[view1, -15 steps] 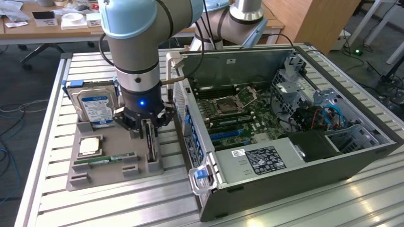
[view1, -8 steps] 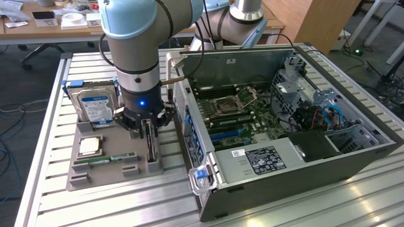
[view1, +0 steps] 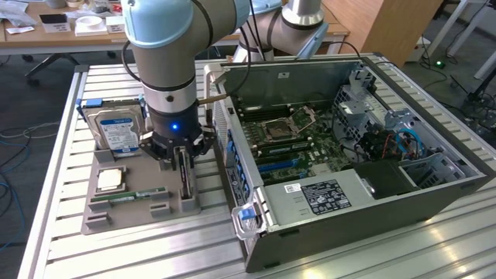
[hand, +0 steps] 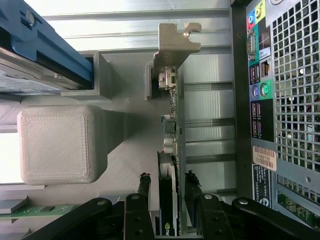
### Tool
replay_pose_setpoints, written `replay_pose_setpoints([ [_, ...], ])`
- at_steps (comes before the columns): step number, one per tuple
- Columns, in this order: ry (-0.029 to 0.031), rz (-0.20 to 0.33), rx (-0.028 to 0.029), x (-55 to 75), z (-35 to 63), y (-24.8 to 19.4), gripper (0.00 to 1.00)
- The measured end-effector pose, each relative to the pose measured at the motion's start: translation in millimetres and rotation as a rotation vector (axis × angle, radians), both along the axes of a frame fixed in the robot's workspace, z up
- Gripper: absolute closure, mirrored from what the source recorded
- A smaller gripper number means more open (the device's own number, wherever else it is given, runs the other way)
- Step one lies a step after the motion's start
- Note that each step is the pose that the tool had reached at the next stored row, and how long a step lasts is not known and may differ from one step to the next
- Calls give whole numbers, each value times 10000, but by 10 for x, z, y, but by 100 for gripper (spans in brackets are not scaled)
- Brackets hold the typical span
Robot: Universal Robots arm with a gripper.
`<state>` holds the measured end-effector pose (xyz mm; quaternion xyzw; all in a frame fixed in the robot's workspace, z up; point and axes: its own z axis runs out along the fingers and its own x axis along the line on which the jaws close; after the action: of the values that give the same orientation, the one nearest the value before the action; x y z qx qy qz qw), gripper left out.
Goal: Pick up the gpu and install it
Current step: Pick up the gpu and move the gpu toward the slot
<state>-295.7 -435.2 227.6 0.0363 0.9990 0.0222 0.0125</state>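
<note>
- Beside the computer case (view1: 349, 203), on the exterior view's left, the gpu (view1: 183, 174) stands on edge in a grey holder tray (view1: 128, 216), its upper part hidden under the gripper (view1: 182, 158).
- Jaws stand apart, straddling the card, with a slim gap on each side.
- The case wall runs close alongside, and the hard drive (view1: 116, 131) stands near on the other side.

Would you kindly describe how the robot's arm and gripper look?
The arm is silver-grey tubing with pale blue joint caps, a black cable alongside and a small blue light on its black wrist. The gripper is black, with linked-bar jaws.
</note>
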Motion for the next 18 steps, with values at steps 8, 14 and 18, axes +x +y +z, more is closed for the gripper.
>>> replay_pose_setpoints([
  [8,0,0,0,0,0,0,58],
  [14,0,0,0,0,0,0,67],
  [18,0,-1,0,0,0,0,67],
])
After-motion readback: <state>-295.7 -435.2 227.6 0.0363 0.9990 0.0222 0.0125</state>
